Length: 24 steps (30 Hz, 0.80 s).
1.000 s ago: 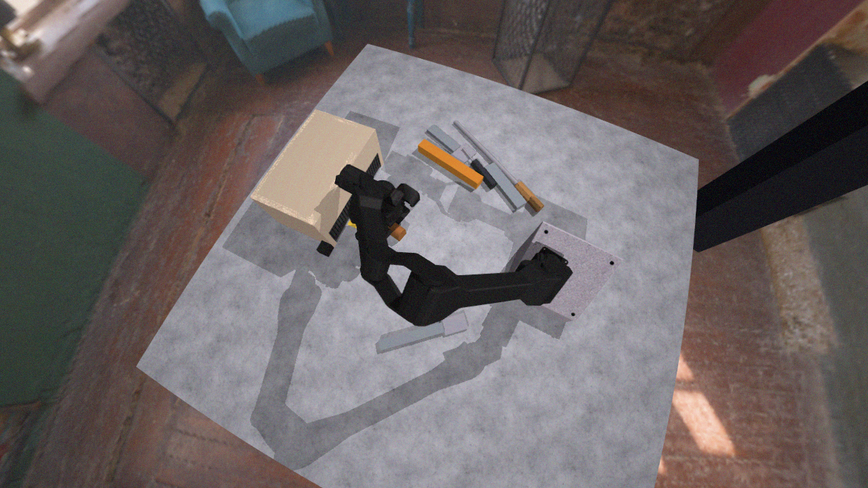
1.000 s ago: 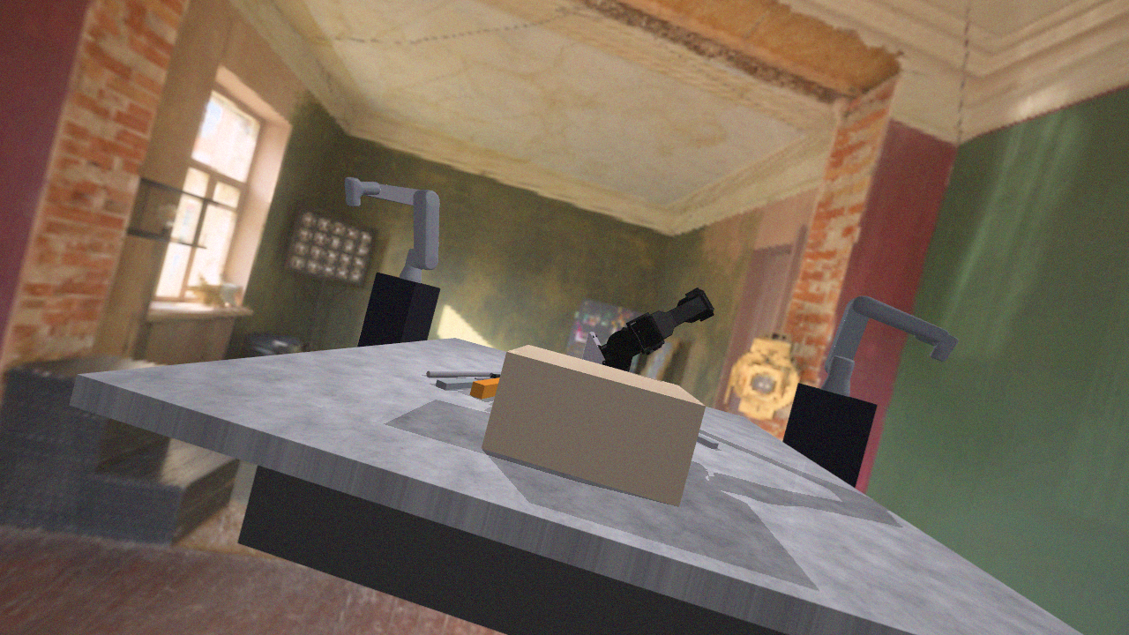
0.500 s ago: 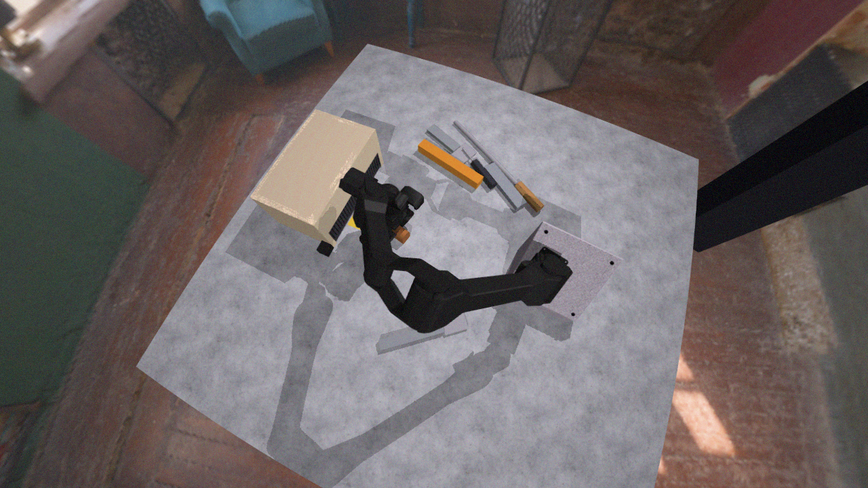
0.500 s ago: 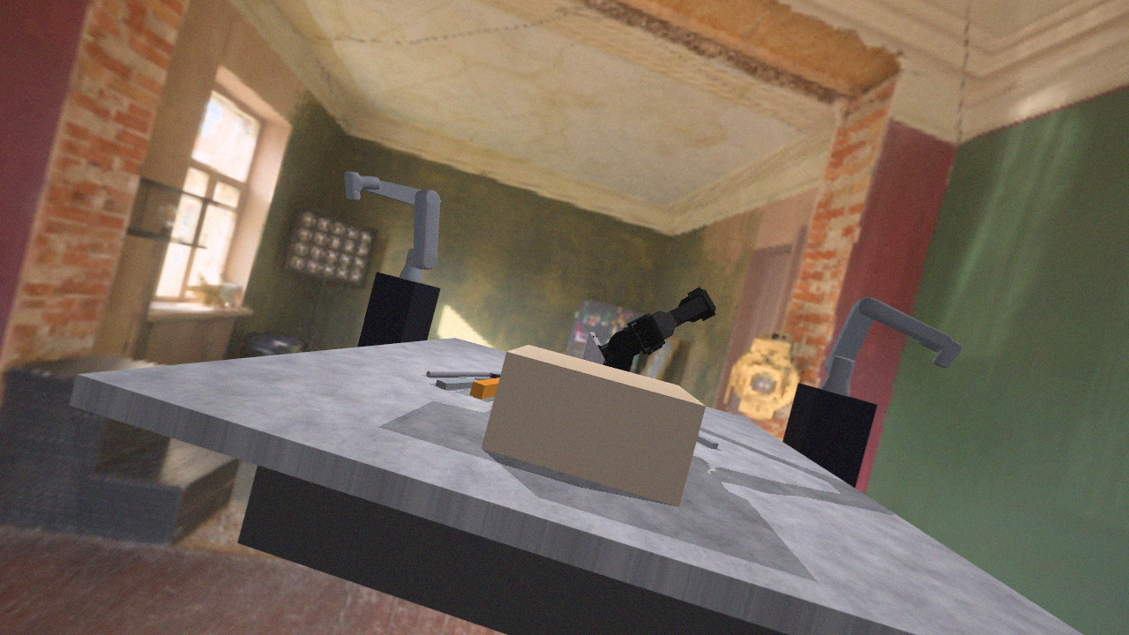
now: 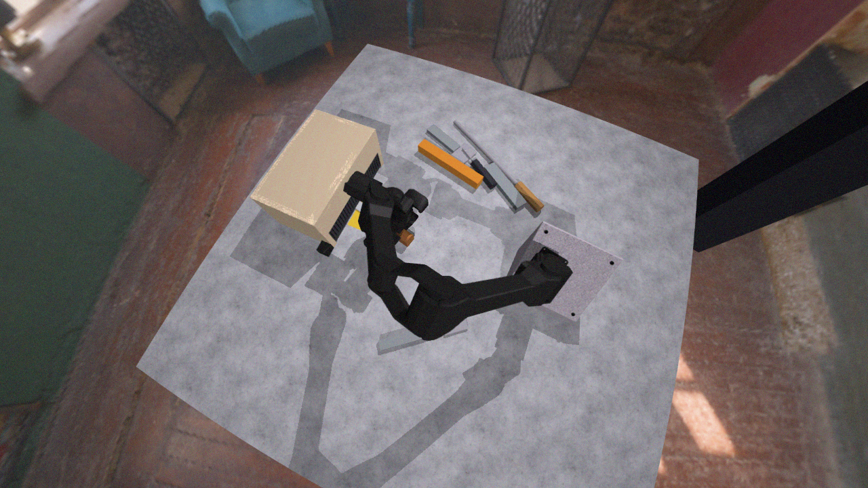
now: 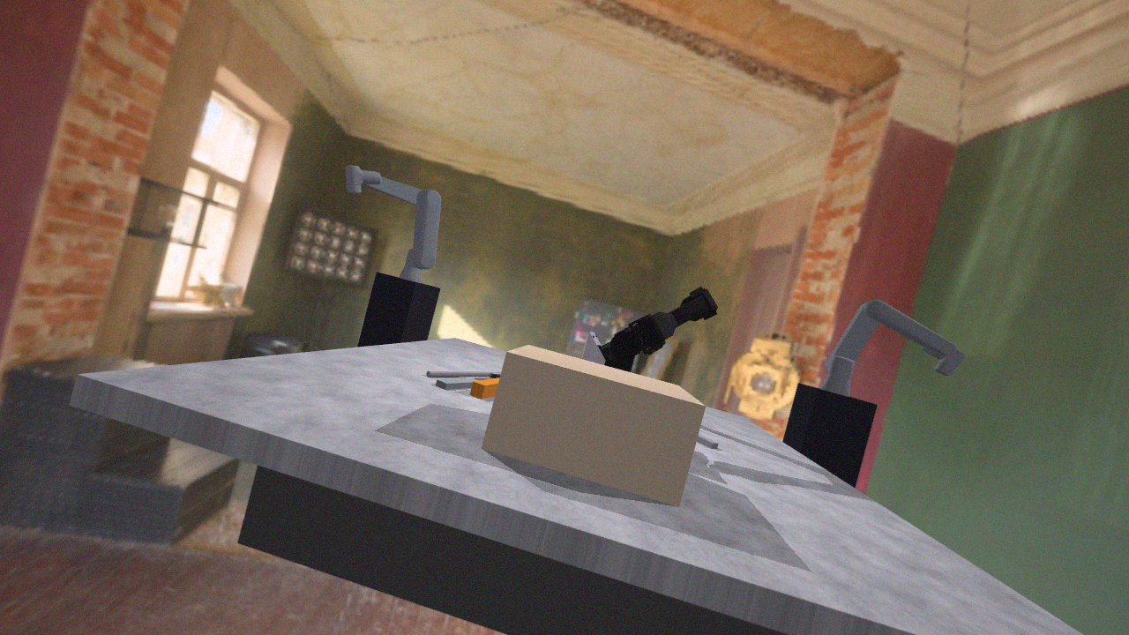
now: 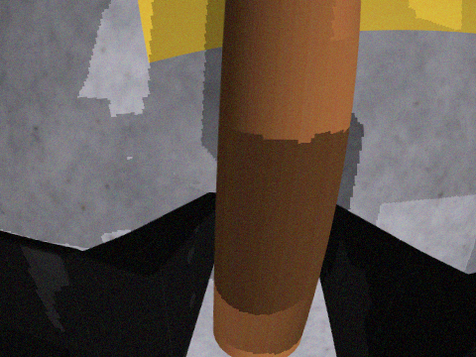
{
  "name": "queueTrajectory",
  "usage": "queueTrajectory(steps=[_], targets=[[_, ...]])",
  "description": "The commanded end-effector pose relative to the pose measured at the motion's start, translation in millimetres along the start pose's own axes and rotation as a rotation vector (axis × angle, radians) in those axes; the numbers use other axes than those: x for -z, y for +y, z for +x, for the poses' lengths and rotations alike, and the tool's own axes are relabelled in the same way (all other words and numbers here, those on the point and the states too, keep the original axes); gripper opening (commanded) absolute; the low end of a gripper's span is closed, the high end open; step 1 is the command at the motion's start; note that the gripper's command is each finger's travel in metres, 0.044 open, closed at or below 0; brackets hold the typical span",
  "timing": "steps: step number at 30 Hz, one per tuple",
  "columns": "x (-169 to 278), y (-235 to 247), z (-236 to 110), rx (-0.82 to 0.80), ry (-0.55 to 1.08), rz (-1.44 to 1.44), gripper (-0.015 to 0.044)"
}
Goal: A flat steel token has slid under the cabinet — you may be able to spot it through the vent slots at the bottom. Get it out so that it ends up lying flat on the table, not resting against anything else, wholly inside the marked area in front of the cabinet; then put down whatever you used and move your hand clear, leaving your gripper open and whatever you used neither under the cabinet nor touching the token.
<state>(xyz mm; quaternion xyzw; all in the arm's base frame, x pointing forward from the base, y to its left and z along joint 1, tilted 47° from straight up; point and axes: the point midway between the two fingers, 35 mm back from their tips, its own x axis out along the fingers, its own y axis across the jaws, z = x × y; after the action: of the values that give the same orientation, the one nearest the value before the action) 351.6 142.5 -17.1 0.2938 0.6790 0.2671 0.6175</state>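
The beige cabinet (image 5: 315, 169) (image 6: 592, 430) stands at the left in the top view, with dark vent slots (image 5: 346, 221) low on its front. My gripper (image 5: 401, 223) (image 7: 269, 210) is shut on a brown cylindrical handle (image 5: 406, 238) (image 7: 285, 174) in front of the cabinet. The tool's far end is hidden by the arm and runs out of the wrist view. The yellow marked area (image 5: 354, 220) (image 7: 180, 30) shows partly in front of the vents; in the wrist view the handle passes over its edge. The steel token cannot be seen in any view.
An orange bar (image 5: 450, 163), grey bars (image 5: 504, 185), a black-handled piece (image 5: 483, 174) and a rod with a wooden handle (image 5: 529, 197) lie right of the cabinet. A grey flat piece (image 5: 397, 341) lies partly under the arm's elbow. A small black block (image 5: 325, 248) is at the cabinet's front corner.
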Motion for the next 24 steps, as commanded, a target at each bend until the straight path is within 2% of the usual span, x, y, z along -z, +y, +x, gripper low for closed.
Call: queueTrajectory(steps=[1,24], targets=[[7,0,1,0.001,0.005,0.008,0.0],[30,1,1,0.001,0.006,0.009,0.0]])
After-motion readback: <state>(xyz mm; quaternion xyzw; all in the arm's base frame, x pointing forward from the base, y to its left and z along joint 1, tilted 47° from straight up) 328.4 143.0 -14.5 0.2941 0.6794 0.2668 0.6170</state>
